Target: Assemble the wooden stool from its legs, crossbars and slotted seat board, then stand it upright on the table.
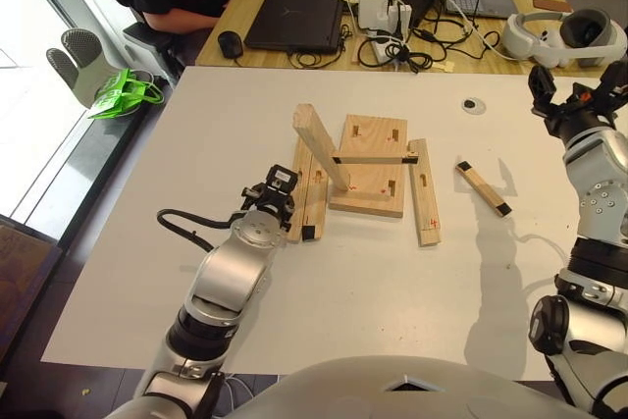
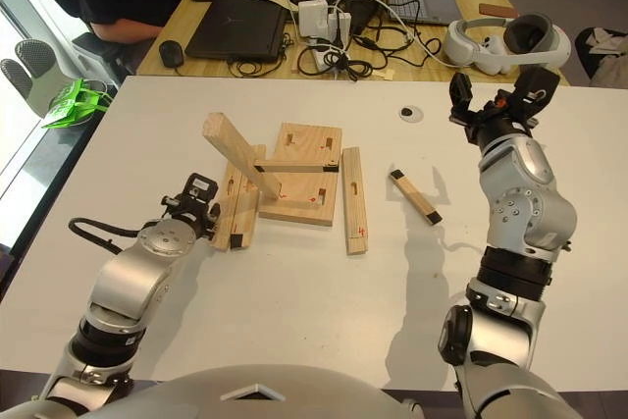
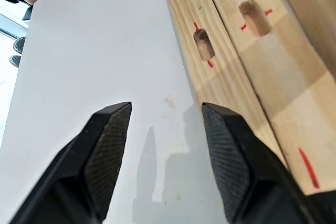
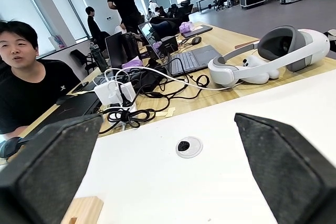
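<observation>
Here, the slotted seat board (image 1: 370,166) lies flat in the middle of the white bench (image 1: 392,291), pale wood with rectangular slots near its corners and small red marks. A thin crossbar (image 1: 373,159) with dark ends lies across it, and a tilted leg (image 1: 321,147) rises at a slant from its left edge. Two more legs (image 1: 312,193) lie side by side against the board's left side, their slots facing up, and a fourth leg (image 1: 424,205) lies along its right side. A loose crossbar (image 1: 483,188) rests apart, farther right. The left end effector (image 3: 167,107) sits low over bare bench just beside the outermost of the two legs, fingers partly open and holding nothing; whether one finger touches the wood I cannot tell. The right end effector (image 2: 498,95) is raised well to the right, fingers wide apart and holding nothing, near a small round disc (image 1: 475,105).
</observation>
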